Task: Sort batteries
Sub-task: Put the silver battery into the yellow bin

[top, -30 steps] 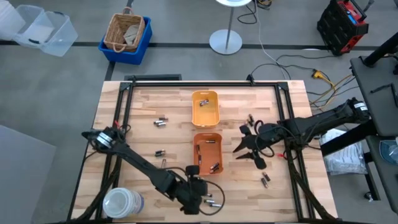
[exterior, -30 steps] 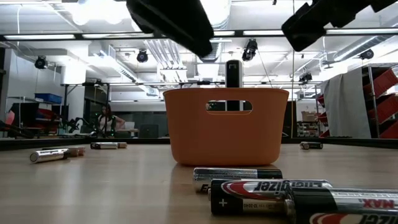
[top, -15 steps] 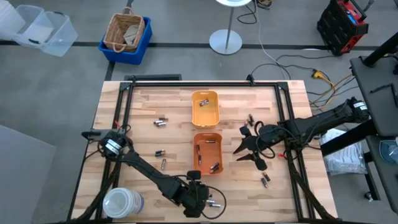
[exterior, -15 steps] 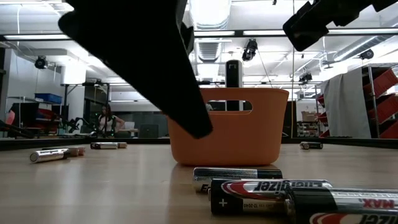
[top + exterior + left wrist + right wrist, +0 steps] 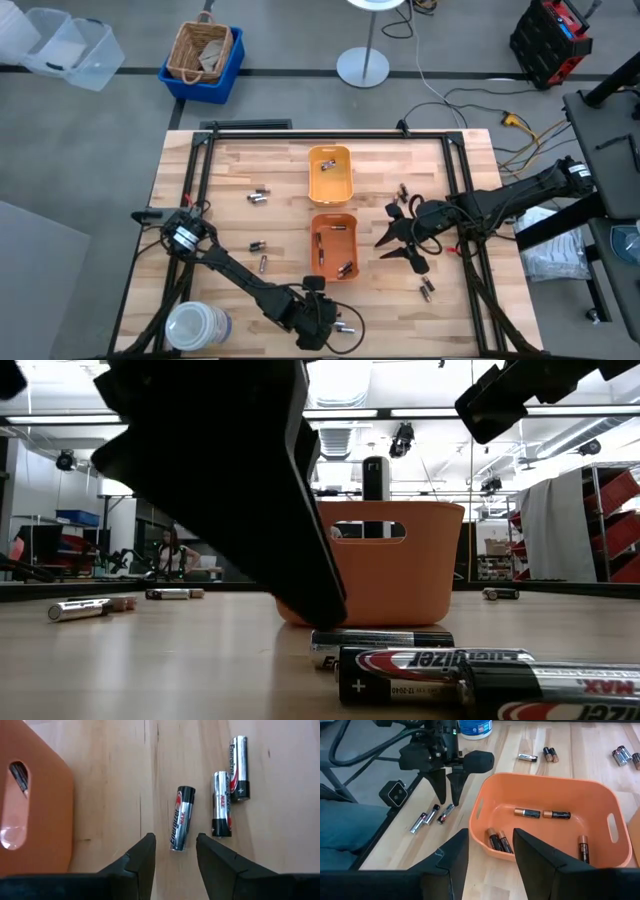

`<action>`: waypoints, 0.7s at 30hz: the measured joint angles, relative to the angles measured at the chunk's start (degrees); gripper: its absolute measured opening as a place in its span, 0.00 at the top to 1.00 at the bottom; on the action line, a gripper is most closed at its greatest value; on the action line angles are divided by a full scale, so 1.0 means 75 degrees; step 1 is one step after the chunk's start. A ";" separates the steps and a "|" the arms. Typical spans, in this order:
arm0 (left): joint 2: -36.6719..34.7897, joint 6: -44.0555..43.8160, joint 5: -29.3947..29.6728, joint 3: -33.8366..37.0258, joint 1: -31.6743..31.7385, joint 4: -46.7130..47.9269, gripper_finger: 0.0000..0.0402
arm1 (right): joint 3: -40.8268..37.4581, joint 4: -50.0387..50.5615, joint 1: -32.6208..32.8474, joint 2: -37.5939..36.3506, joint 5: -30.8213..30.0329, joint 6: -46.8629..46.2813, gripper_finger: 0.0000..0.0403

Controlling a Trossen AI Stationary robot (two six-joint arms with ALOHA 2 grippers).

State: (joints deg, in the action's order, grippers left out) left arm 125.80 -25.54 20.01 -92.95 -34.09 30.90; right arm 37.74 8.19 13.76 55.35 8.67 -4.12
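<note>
Low view, near to far: 3 batteries (image 5: pixel 440 665) lie at lower right of frame, close to the lens, brand print readable. Just behind them the left gripper (image 5: pixel 305 595) comes down as a big dark shape, tip near the table by the orange tray (image 5: pixel 400 565). A dark upright thing in the background shows above the tray rim, plus a few more batts far left on the wood.

Left wrist view shows what high view can't: left gripper (image 5: pixel 175 852) is open, fingers apart, nothing held, the near end of 1 of the 3 batteries (image 5: pixel 181 818) right between the fingertips; other 2 lie just beside it. Orange tray wall w/ handle slot at left of frame.

Right wrist view looks into the orange tray (image 5: pixel 545 815): about 5 batteries on its floor, 2 end to end mid-tray, 2 side by side near the close wall, 1 at the right. Right gripper (image 5: pixel 490 847) open, empty, above the tray's near rim.

High view: left gripper (image 5: pixel 320 318) at lower centre, 3 batts just right of it; orange tray (image 5: pixel 335 245) mid-frame; yellow-orange tray (image 5: pixel 330 172) above it w/ a few small batts inside. Right gripper (image 5: pixel 392 240) just right of the orange tray. Loose batts scattered left and lower right on the table (image 5: pixel 230 170).
</note>
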 joint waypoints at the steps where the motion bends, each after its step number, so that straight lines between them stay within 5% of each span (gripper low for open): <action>1: 0.0000 0.0000 0.0000 0.0000 0.0000 -0.0016 0.69 | 0.0000 0.0000 0.0000 0.0000 0.0001 0.0000 0.64; 12: -0.0003 0.0220 0.0000 0.0003 0.0000 -0.0066 0.57 | -0.0003 -0.0021 0.0000 0.0000 0.0000 -0.0073 0.61; 21: -0.0002 0.0422 -0.0003 0.0034 0.0000 -0.0084 0.58 | -0.0003 -0.0018 0.0000 0.0003 0.0000 -0.0066 0.62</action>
State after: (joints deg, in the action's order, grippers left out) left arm 125.79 -22.38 19.99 -92.69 -34.09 30.27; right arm 37.71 8.05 13.76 55.37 8.67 -4.61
